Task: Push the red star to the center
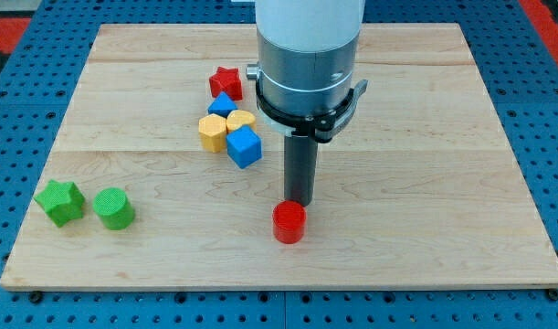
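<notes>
The red star [226,82] lies on the wooden board [425,183] toward the view's top, left of the arm. Just below it sits a small blue block [223,104], then a yellow hexagon [212,132], a yellow block [241,121] and a blue cube [245,146], all close together. My tip [300,201] is down on the board near the middle, well below and to the right of the red star. It stands just above a red cylinder [289,222], touching or nearly touching it.
A green star [59,202] and a green cylinder [113,208] sit near the board's lower left corner. The arm's wide grey body [308,64] hides part of the board's top middle. A blue perforated table [552,137] surrounds the board.
</notes>
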